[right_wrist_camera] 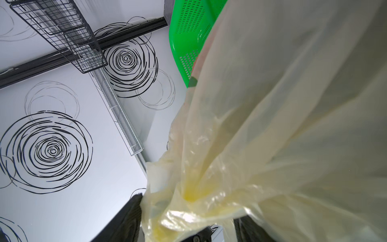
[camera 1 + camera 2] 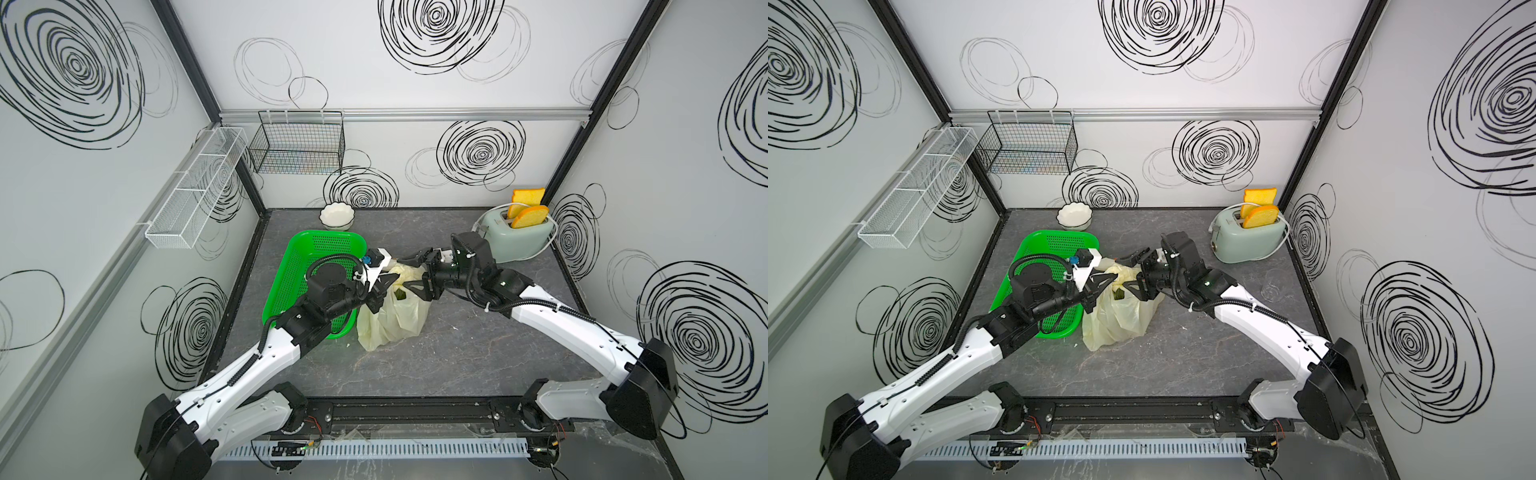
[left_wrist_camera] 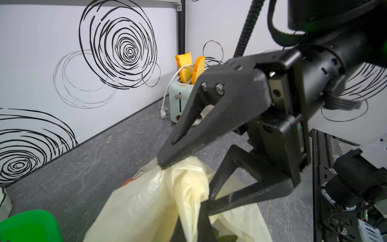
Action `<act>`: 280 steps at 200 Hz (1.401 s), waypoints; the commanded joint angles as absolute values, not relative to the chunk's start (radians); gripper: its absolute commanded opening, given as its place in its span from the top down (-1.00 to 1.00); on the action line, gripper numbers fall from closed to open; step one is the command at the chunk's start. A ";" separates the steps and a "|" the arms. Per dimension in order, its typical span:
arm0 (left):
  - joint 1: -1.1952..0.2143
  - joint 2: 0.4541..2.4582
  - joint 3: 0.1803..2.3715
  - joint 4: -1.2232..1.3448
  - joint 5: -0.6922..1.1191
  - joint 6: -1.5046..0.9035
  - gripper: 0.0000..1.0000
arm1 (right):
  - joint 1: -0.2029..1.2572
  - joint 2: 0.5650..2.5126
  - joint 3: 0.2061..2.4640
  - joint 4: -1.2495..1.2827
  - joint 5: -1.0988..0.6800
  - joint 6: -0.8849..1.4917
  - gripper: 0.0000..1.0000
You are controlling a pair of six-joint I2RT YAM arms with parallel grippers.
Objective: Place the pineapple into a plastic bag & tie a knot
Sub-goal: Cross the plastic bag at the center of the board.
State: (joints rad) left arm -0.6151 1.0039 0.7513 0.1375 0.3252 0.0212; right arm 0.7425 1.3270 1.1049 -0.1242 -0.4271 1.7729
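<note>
The plastic bag point(image 2: 395, 320) stands near the middle of the worktop point(image 2: 478, 361), just beside the green basket point(image 2: 305, 257), which lies along the left edge. Through the bag's mouth I see a dark green shape point(image 2: 401, 294) inside; I cannot make out what it is. The handle strips point(image 2: 405, 272) are gathered into a bunch above the mouth, between my two grippers. Whether they are tied I cannot tell.

My left gripper point(image 3: 195, 228) is pinched tight on one pale-yellow strip of the bag. My right gripper point(image 3: 186, 184) has its jaws spread wide with the bunched plastic lying between them. One fingertip point(image 3: 165, 161) touches the top of the bunch and the other finger lies against the strip. From the right wrist the plastic drapes between the two black fingers point(image 1: 129, 220); I would not call that a grip.

In the green basket I see only its perforated floor where my left arm point(image 2: 266, 353) does not cover it. A white bowl point(image 2: 336, 216) sits at the back edge behind the basket, its inside plain white. The pale-green toaster point(image 2: 517, 243) in the back right corner holds two toast slices point(image 2: 530, 217) upright in its slots. A black wire basket point(image 2: 297, 145) hangs on the back wall, and a white mesh tray point(image 2: 195, 187) with three compartments on the left wall.
</note>
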 commanded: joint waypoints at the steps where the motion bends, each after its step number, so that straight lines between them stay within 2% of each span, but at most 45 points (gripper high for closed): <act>1: -0.615 0.979 0.750 0.215 0.353 0.014 1.00 | 0.742 1.358 1.109 -0.066 -0.375 2.096 -0.38; 22: -0.617 0.979 0.747 0.222 0.359 0.007 1.00 | 0.741 1.385 1.127 -0.037 -0.373 2.105 -0.31; 54: -0.617 0.976 0.747 0.223 0.369 0.006 1.00 | 0.735 1.439 1.150 0.002 -0.369 2.103 -0.08; 72: -0.618 0.974 0.747 0.221 0.377 0.004 1.00 | 0.735 1.471 1.171 0.023 -0.370 2.100 -0.05; 83: -0.618 0.971 0.746 0.215 0.372 0.001 1.00 | 0.734 1.477 1.174 0.046 -0.354 2.097 0.06; 119: -0.633 0.943 0.726 0.184 0.350 -0.007 1.00 | 0.712 1.421 1.188 0.006 -0.243 1.983 0.62; 153: -0.714 0.925 0.695 0.189 0.390 -0.028 1.00 | 0.665 1.375 1.198 -0.025 -0.255 1.834 1.00; 211: -0.968 0.997 0.693 0.421 0.304 -0.086 1.00 | 0.624 1.328 1.295 -0.201 -0.344 1.464 1.00; 237: -1.034 1.043 0.698 0.452 0.268 -0.067 1.00 | 0.596 1.322 1.308 -0.308 -0.408 1.329 1.00; 246: -1.038 1.042 0.698 0.454 0.267 -0.062 0.95 | 0.587 1.319 1.303 -0.337 -0.432 1.288 1.00; 280: -1.032 1.000 0.712 0.392 0.278 0.033 -0.06 | 0.559 1.325 1.283 -0.410 -0.493 1.138 1.00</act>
